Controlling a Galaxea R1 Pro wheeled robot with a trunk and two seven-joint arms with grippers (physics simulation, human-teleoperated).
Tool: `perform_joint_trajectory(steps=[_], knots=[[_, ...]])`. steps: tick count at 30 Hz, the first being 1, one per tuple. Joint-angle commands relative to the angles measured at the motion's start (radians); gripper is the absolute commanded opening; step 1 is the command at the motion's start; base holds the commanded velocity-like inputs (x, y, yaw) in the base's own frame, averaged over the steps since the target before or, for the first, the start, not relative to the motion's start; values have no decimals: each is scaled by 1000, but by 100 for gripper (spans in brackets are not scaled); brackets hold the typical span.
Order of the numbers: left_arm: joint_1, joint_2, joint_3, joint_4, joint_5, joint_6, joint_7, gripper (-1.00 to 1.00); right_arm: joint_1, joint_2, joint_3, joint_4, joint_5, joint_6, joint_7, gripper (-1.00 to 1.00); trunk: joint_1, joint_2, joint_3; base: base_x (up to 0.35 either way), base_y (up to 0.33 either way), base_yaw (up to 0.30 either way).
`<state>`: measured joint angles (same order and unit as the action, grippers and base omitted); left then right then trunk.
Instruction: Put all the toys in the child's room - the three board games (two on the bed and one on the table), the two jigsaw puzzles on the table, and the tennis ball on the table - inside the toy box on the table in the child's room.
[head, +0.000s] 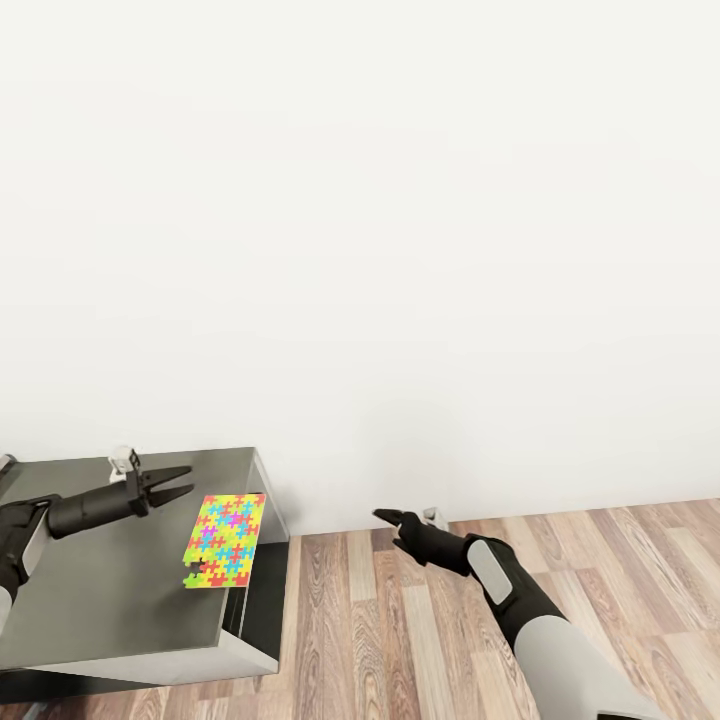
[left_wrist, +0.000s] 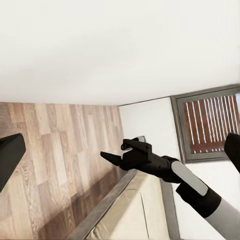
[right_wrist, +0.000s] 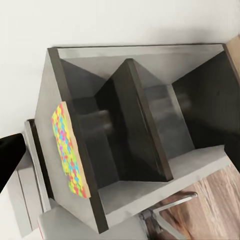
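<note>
I see a white wall (head: 400, 220) taking most of the head view, with wood-plank floor (head: 420, 620) beneath it. The grey table (head: 110, 600) is cut off at the left and bottom edges, so I cannot judge its full extent. From the right wrist view I see open dark compartments (right_wrist: 150, 130) under its top, and a chair base (right_wrist: 165, 220) only partly visible below.

1 jigsaw puzzle (head: 225, 540) lies flat on the table top near its right edge; 1 corner looks ragged, and I can read no writing on it.

My left gripper (head: 180, 482) hovers over the table just beside the puzzle, fingers spread and empty. My right gripper (head: 385, 519) hangs above the floor, well apart from the table; its fingers are spread open, though the far finger is hard to separate.
</note>
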<state>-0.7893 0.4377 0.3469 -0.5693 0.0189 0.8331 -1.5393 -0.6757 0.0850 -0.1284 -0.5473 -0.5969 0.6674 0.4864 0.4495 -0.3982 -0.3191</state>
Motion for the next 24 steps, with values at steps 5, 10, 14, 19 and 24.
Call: perform_joint_trajectory(steps=[5, 10, 14, 19, 24], knots=[[0, 0, 0, 0, -2, 10, -21, 100, -1, 14, -9, 0, -1, 11, -6, 100, 1, -2, -2, 0, 0, 0], [4, 0, 0, 0, -1, 9, -27, 100, -1, 20, -8, 0, -1, 15, -8, 100, 1, -2, -2, 0, 0, 0], [10, 1, 0, -1, 0, 9, -32, 100, -1, 35, -8, 0, 0, 18, -9, 100, 1, -2, -2, 0, 0, 0], [18, 4, 0, -14, 0, 10, -32, 100, -1, 51, -6, 0, 1, 20, -10, 100, 1, -2, -2, 0, 0, 0], [46, 19, -1, -84, 1, 26, -32, 100, -1, 60, -2, -3, 6, 21, -29, 100, 1, -2, -2, 0, 0, 0]])
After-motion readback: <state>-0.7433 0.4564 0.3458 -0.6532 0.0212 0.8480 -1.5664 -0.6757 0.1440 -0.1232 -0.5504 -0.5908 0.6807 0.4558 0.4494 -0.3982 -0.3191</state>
